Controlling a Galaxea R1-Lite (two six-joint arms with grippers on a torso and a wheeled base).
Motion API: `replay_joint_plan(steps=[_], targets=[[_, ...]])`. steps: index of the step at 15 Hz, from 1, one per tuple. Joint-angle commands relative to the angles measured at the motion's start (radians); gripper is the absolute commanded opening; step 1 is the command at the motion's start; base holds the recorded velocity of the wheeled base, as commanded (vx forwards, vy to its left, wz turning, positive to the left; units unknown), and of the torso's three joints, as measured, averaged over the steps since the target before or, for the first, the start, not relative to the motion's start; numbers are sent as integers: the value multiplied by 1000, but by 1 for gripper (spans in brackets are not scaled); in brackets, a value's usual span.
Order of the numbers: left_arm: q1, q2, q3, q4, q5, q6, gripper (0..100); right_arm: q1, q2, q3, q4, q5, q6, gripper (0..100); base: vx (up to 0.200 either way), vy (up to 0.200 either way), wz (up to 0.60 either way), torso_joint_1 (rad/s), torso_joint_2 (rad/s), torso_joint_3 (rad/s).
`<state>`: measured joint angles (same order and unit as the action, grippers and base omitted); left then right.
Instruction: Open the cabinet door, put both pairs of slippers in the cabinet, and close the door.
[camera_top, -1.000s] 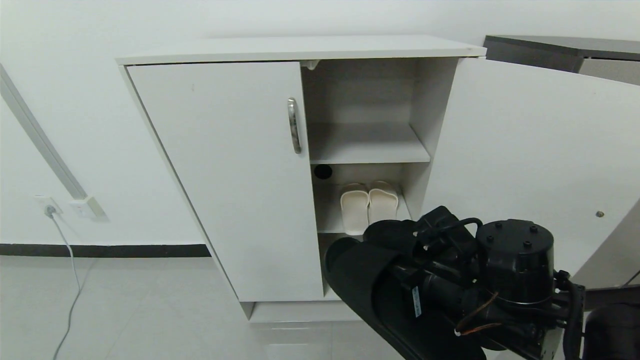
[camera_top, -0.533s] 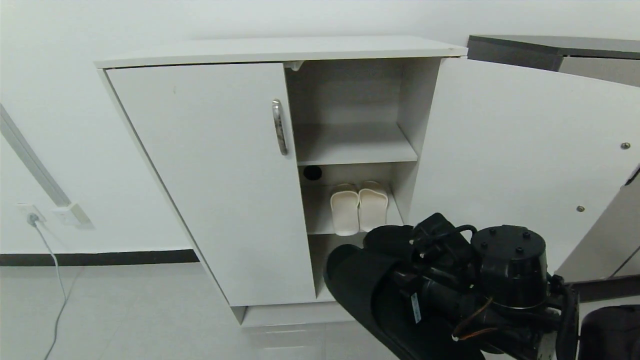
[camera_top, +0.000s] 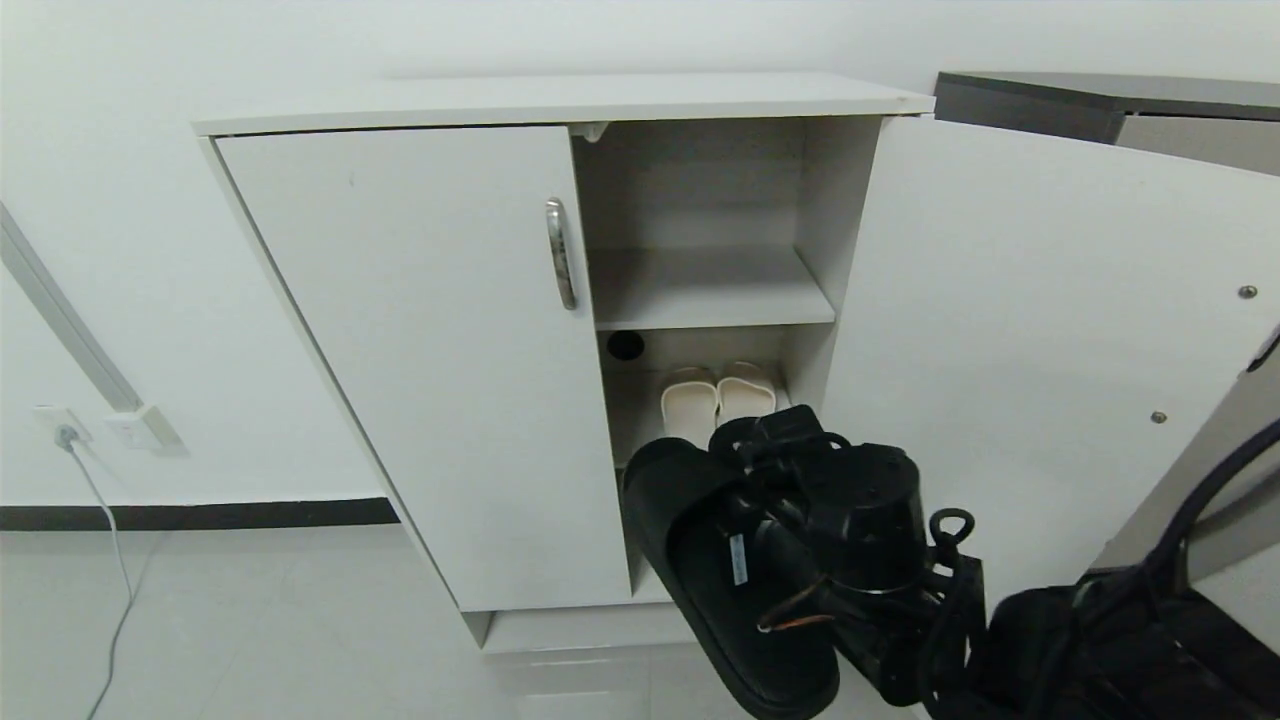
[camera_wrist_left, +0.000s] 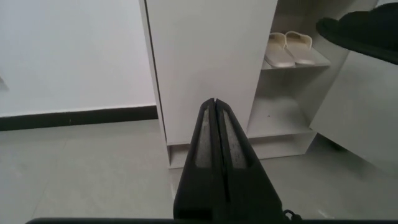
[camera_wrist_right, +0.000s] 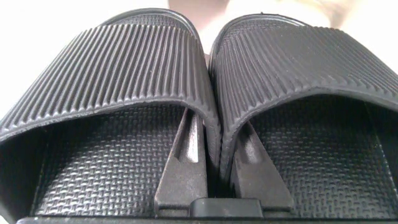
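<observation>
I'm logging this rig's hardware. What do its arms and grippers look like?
Everything is matte black. The left gripper has two long flat fingers with grey inlays, tapering to a narrow point. The right gripper has slim wedge-shaped fingers. The right arm carries a drum-shaped joint cap, looped black cables, a thin orange wire and a small white label.

A white wall (camera_top: 150, 80) meets a pale tiled floor (camera_top: 250, 640) along a black baseboard strip (camera_top: 200, 513). A slanting white cable duct (camera_top: 60, 320) ends near a small white box (camera_top: 145, 424), just beside a wall socket (camera_top: 50, 415) whose grey cable (camera_top: 118, 590) trails down to the floor. At the far right stands what looks like a dark grey-topped unit (camera_top: 1100, 95).
</observation>
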<state>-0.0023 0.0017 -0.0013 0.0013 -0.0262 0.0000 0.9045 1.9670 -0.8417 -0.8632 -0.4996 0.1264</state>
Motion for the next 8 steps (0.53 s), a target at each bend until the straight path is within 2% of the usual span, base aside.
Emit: replay_joint_plan(steps=[1,2,3,4,5,7,8], targets=[[-1,0,0,0,0,0,0,21,58,-249,305,-109,147,0,0,0,0,0,0,0],[-1,0,0,0,0,0,0,30,58,-367,480,-178,210,0,0,0,0,0,0,0],[-1,0,0,0,0,0,0,33,61,-418,546,-203,230,0,0,0,0,0,0,0],[-1,0,0,0,0,0,0,34,81,-565,665,-293,265,0,0,0,0,0,0,0],[-1,0,0,0,0,0,0,33,85,-600,671,-310,257,0,0,0,0,0,0,0],[-1,0,1,0,0,0,0,31,70,-625,641,-323,154,0,0,0,0,0,0,0],[-1,0,0,0,0,-2,0,31,62,-632,564,-323,96,0,0,0,0,0,0,0]])
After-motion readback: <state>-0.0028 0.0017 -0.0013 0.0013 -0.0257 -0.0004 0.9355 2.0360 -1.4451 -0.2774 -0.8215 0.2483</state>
